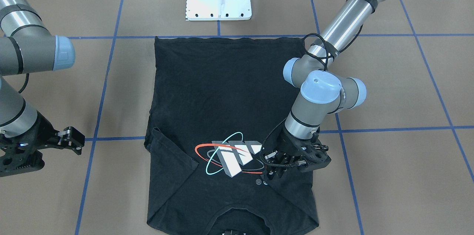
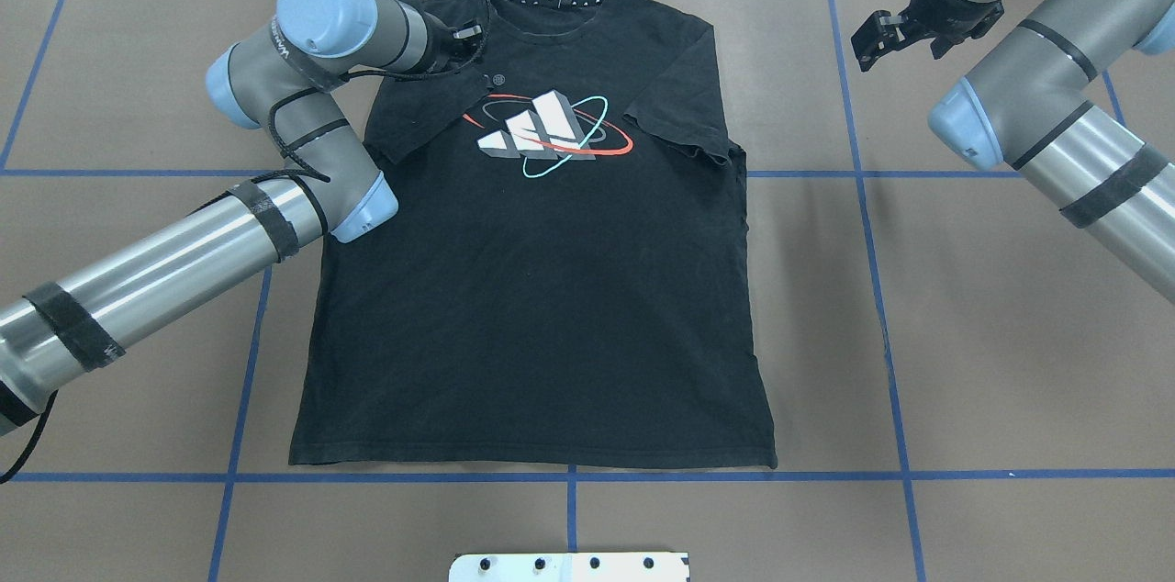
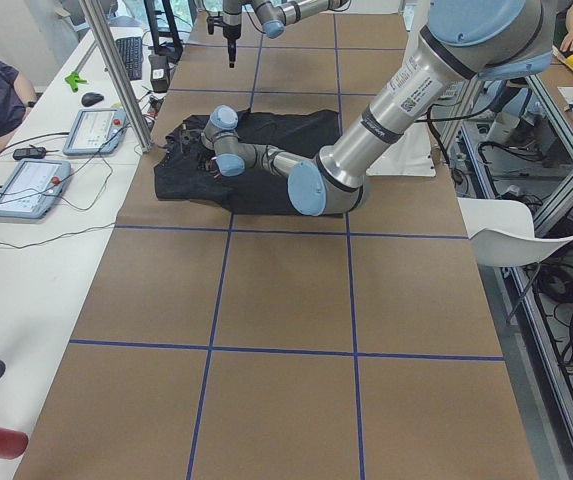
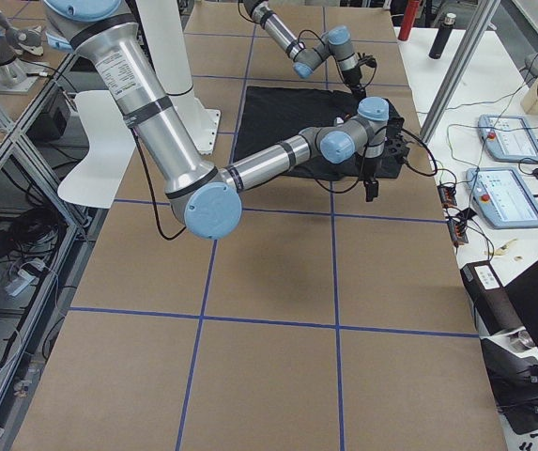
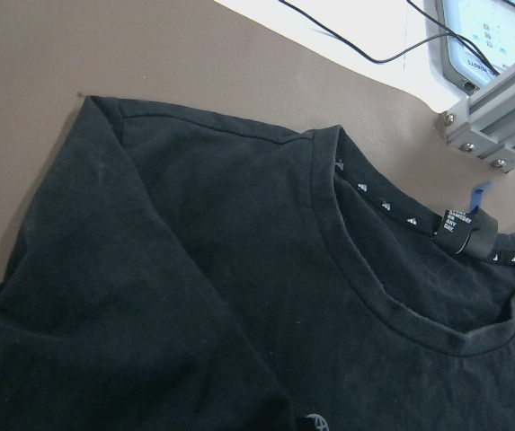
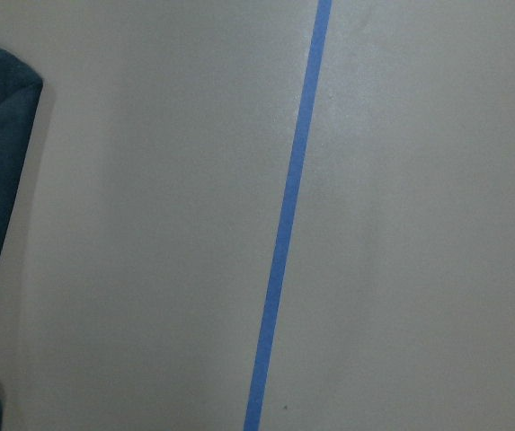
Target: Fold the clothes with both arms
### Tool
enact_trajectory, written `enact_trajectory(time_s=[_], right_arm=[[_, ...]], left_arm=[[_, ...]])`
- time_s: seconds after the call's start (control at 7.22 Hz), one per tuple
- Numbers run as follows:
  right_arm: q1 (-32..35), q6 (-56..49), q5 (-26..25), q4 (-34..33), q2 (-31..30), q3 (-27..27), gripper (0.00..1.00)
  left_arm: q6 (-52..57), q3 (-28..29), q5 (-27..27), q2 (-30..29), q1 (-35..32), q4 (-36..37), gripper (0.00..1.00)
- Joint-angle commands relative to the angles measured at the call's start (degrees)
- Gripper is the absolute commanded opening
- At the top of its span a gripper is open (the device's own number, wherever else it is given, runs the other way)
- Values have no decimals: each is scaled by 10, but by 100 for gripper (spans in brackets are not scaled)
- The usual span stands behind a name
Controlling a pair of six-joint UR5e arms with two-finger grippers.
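At the left of the overhead view, the left arm (image 2: 184, 261), a smooth silver tube with grey joints, light-blue caps and black tape bands, reaches in over the black T-shirt (image 2: 532, 307). A black cable loops around its wrist. The left tool (image 1: 268, 174) is low over the shirt's shoulder, just beside the chest print, on a sleeve (image 2: 404, 118) that is folded inward across the chest. I cannot tell whether its fingers are spread or pinching cloth.

In the middle, the T-shirt lies flat and front-up on the matte brown surface (image 2: 918, 334), collar at the top of the frame, straight hem at the bottom. The cloth is soft knit, slightly rumpled. The print (image 2: 546, 128) shows three slanted grey-white blocks ringed by a red and a teal ellipse. The ribbed collar (image 5: 374, 287) carries small white marks along its inner band and a black neck tag (image 5: 459, 229) with white writing too small to read. Blue tape lines (image 2: 863, 196) divide the surface into squares.

At the upper right, the right tool (image 2: 872, 36), black and angular, hangs above bare surface well apart from the shirt, fingers spread and holding nothing, on the right arm (image 2: 1056, 151).
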Motion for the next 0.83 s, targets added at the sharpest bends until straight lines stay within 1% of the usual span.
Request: enact_trajectory(time_s=[0.0,0.14,0.28,0.42,0.55,0.69], right_arm=[[0,16,4,0,0,5,100],[-8,48,6,0,-4,15,100],[-20,78,6,-1,-17,47,100],[-42,134,4,-1,-55,102,100],[-67,208,-1,0,-98,175,100],[-93,230,-6,0,-148,242,100]], left_arm=[[64,-28,-42,9,-3,9,100],[91,-86,-80,41,-4,41,100],[97,-163,-101,92,-3,61,100],[98,-230,-113,143,0,69,100],[98,-302,-114,201,5,70,100],[97,-363,-115,257,28,72,100]])
